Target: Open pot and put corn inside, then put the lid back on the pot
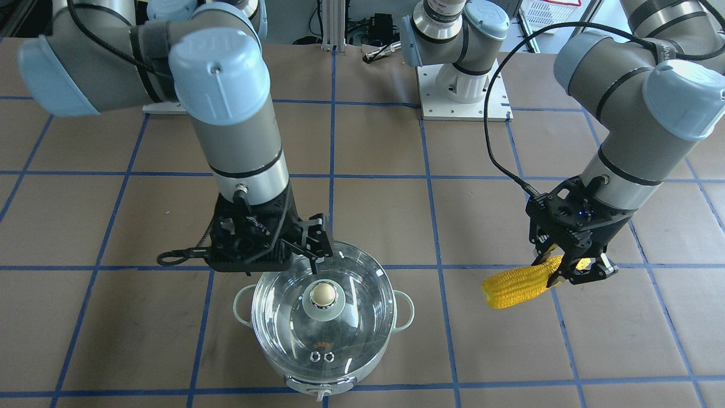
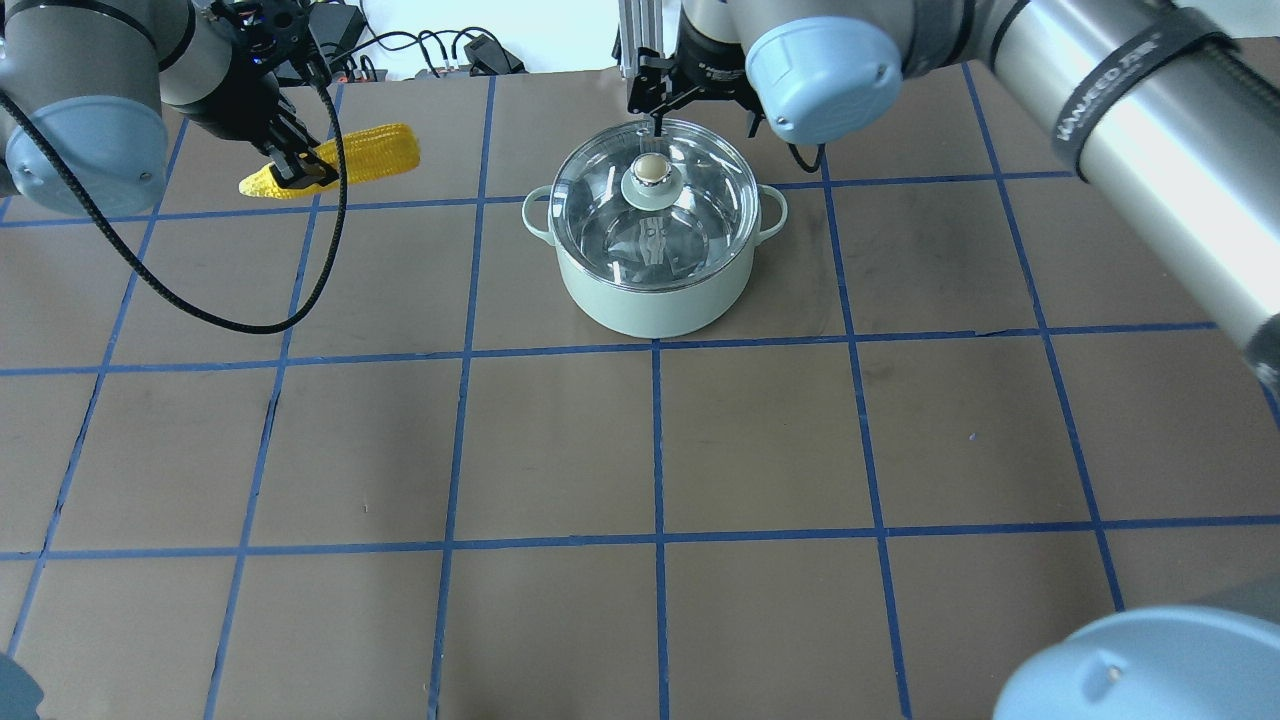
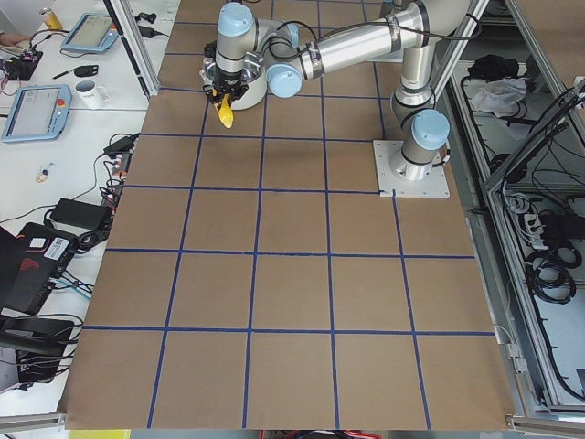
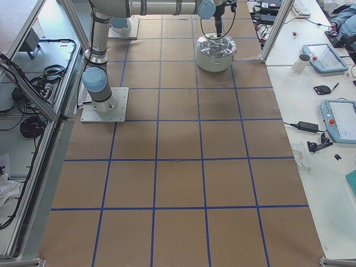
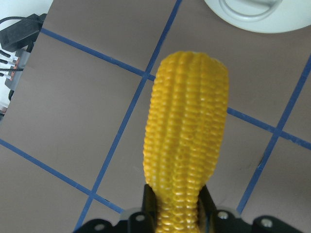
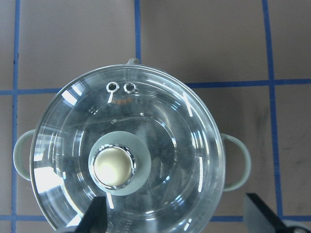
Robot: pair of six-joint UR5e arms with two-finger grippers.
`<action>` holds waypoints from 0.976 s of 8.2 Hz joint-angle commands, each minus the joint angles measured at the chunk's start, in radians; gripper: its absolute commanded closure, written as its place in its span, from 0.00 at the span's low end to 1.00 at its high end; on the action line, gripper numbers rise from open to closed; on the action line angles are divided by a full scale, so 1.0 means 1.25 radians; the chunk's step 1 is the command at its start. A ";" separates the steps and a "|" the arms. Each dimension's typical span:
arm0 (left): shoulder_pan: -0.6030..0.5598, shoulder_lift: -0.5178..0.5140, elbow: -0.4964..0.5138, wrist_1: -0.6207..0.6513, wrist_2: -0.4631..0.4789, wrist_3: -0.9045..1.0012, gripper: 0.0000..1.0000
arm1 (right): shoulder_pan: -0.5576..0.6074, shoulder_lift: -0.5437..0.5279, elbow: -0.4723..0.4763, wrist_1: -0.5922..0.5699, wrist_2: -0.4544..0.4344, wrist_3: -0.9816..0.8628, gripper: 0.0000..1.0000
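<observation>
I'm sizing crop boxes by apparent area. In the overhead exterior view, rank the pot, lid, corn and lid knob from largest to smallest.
1. pot, largest, counting its wall below the rim.
2. lid, nearly as wide as the pot, so a close second.
3. corn, clearly shorter than the lid is wide.
4. lid knob, smallest.

Lid (image 2: 690,205) on pot (image 2: 650,305); corn (image 2: 375,155) well to left.

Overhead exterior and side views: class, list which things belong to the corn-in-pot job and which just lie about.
Job: pale mint-green steel pot; clear glass dome lid; yellow ear of corn.
Lying about: white mug; blue-edged tablet controller; black power brick.
</observation>
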State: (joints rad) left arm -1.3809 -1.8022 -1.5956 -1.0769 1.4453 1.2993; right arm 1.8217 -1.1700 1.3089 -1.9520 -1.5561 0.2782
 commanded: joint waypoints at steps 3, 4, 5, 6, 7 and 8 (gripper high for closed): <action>-0.002 -0.008 -0.003 -0.001 0.002 -0.061 1.00 | 0.058 0.103 0.001 -0.107 0.005 0.057 0.07; -0.002 -0.008 -0.003 -0.002 0.002 -0.061 1.00 | 0.058 0.106 0.002 -0.124 0.001 0.001 0.08; -0.002 -0.009 -0.005 -0.004 0.002 -0.061 1.00 | 0.057 0.108 0.003 -0.125 -0.002 -0.010 0.12; -0.002 -0.010 -0.005 -0.004 0.002 -0.061 1.00 | 0.057 0.109 0.007 -0.125 -0.002 -0.027 0.16; -0.002 -0.010 -0.005 -0.004 0.002 -0.061 1.00 | 0.057 0.109 0.013 -0.126 -0.001 -0.031 0.23; -0.002 -0.012 -0.005 -0.004 0.002 -0.061 1.00 | 0.057 0.109 0.013 -0.125 -0.003 -0.035 0.33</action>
State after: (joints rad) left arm -1.3837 -1.8143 -1.6012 -1.0812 1.4481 1.2227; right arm 1.8930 -1.0348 1.3198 -2.1073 -1.5575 0.2509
